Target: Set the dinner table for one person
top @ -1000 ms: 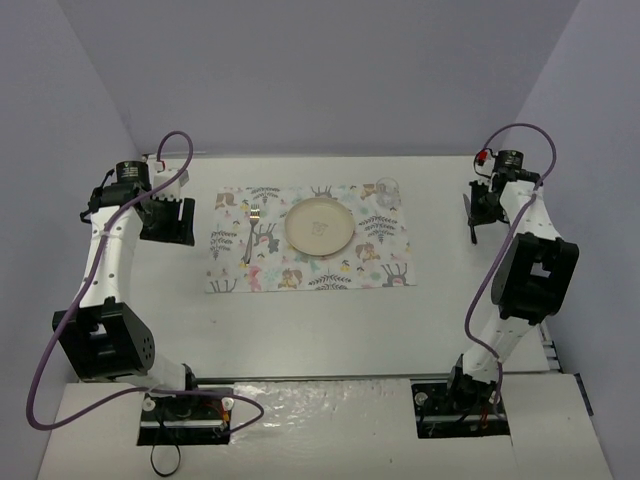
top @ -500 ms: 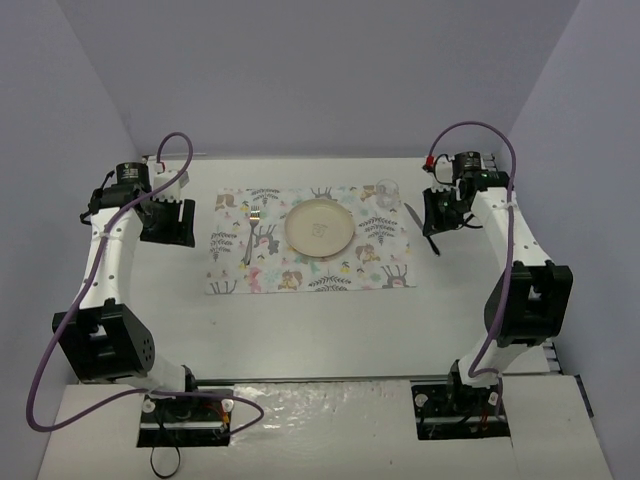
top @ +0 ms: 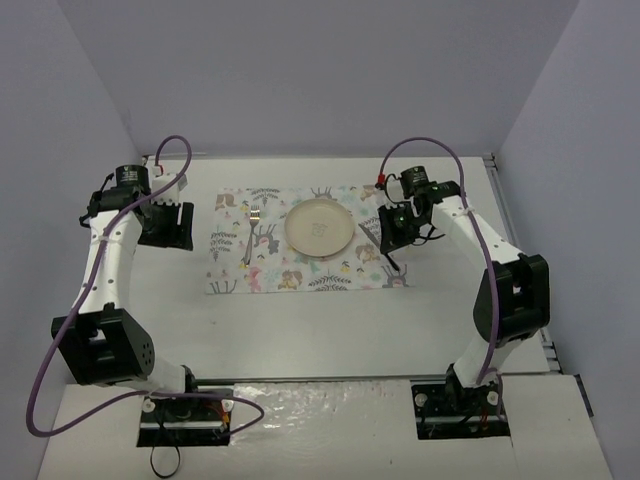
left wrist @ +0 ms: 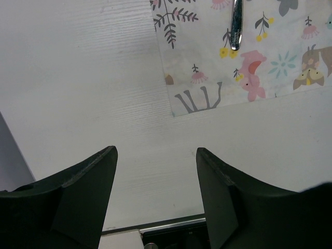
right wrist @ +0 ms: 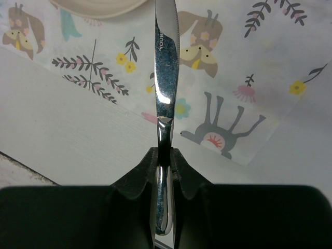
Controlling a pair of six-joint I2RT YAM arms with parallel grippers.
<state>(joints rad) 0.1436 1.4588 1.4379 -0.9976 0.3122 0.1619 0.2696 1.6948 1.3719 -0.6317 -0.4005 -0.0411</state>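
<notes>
My right gripper (right wrist: 166, 155) is shut on the handle of a steel table knife (right wrist: 166, 67). The blade points out over the printed placemat (right wrist: 223, 78), just right of the cream plate (right wrist: 98, 8). In the top view this gripper (top: 395, 240) hangs over the placemat's right part, beside the plate (top: 319, 226). A fork (top: 250, 232) lies on the placemat (top: 300, 270) left of the plate. My left gripper (top: 168, 222) stands open over the bare dinner table (top: 300, 320), left of the placemat. In its wrist view the left gripper (left wrist: 155, 150) holds nothing, and the fork's handle end (left wrist: 236, 26) shows ahead.
The placemat's near left corner (left wrist: 179, 106) lies just ahead of the left fingers. A metal edge rail (left wrist: 161, 225) runs along the table's near side. Purple-grey walls close in the table on three sides.
The right arm has swung left from the table's right side to over the placemat's right part, carrying the knife. The left arm has not moved.
</notes>
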